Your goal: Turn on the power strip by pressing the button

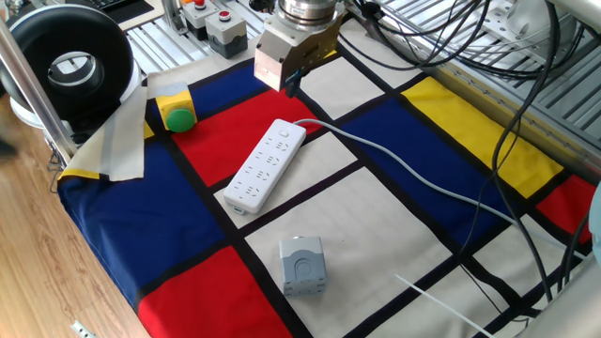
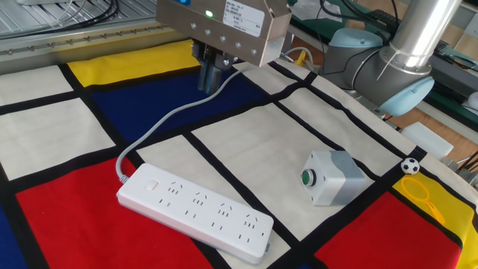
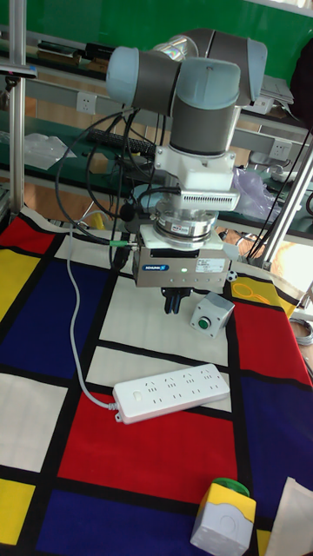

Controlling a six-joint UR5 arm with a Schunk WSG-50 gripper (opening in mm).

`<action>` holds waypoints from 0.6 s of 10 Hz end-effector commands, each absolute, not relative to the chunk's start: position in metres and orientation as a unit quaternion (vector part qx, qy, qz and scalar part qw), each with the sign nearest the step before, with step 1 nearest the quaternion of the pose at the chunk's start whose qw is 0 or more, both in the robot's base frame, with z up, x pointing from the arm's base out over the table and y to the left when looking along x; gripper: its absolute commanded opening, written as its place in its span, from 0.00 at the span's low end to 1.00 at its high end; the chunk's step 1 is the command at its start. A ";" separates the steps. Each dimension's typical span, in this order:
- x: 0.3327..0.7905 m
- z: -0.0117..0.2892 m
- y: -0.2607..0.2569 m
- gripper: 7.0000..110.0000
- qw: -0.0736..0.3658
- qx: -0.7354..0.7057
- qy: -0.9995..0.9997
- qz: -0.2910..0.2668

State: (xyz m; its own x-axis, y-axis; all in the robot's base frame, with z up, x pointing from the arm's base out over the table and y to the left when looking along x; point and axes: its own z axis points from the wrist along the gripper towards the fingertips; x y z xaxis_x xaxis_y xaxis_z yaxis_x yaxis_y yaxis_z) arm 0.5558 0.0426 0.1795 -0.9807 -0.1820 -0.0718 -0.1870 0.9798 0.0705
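A: What lies nearest in the tall fixed view?

B: A green dome button (image 3: pixel 224 511) in a yellow housing. Beyond it the power strip (image 3: pixel 171 393) lies flat across a red and a white patch of the cloth (image 2: pixel 67 127), its button (image 2: pixel 151 184) at the corded end.

A: And the gripper (image 2: pixel 209 77)?

B: Hanging above the cloth behind the strip, touching nothing. I cannot tell whether its fingers are parted. A grey box (image 2: pixel 331 177) sits farther back.
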 end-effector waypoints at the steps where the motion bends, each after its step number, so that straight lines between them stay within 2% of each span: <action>1: 0.555 0.180 0.042 0.00 0.032 -0.092 0.995 0.037; 3: 0.548 0.179 0.044 0.00 0.018 -0.089 0.995 0.042; 5: 0.542 0.178 0.019 0.00 0.001 -0.085 0.996 -0.008; 6: 0.542 0.178 0.019 0.00 0.002 -0.071 0.997 -0.008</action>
State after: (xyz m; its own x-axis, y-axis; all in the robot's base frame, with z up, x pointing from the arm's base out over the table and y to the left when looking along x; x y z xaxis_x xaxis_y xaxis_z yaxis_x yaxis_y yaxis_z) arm 0.5451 0.0288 0.1773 -0.9851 -0.1710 -0.0198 -0.1713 0.9850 0.0197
